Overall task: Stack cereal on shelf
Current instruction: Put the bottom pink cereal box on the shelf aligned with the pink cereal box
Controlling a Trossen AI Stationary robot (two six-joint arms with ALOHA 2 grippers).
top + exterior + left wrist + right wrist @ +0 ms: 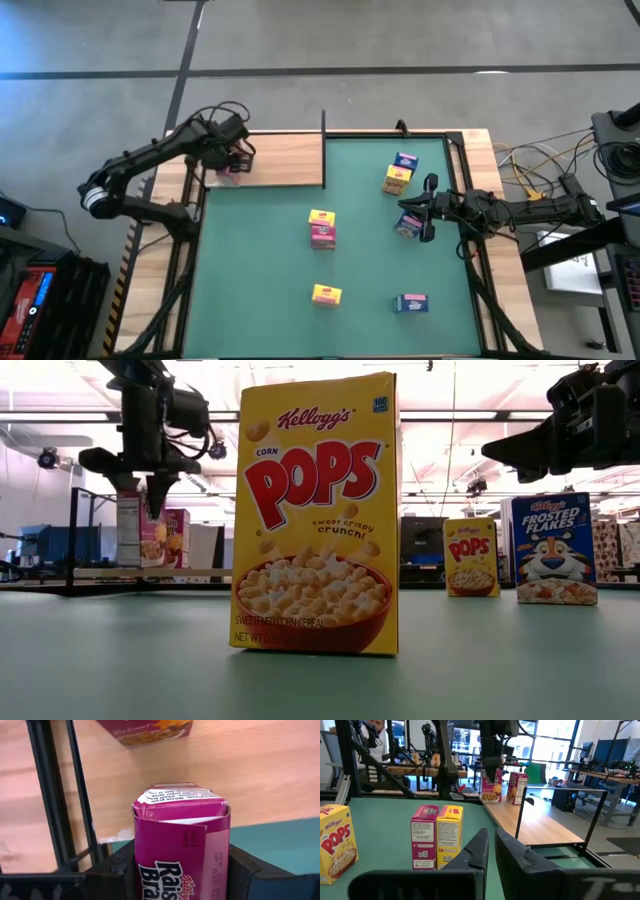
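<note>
The shelf [285, 160] is a light-wood board with black posts at the table's far left. My left gripper [232, 160] reaches down over its left part and is shut on a pink Raisin Bran cereal box [180, 845]. That box also shows under the arm in the right wrist view [491, 785]. A second pink box [517, 787] stands on the board beside it. My right gripper [410, 208] is shut and empty. It hangs above the green mat's right side, next to a blue box [408, 226]. My left gripper pinches the pink box between its two fingers [112, 870], one on each of two opposite sides [137, 850], at the box's upper end. The fingers come from above, pointing down. The box is upright with its lower end at the board. Whether it rests there, I cannot tell.
On the green mat stand a blue box [405, 160], a yellow box [396, 181], a yellow and a pink box side by side [322, 228], a yellow box [327, 295] and a blue box [411, 303]. Black shelf posts [50, 795] rise close beside my left gripper.
</note>
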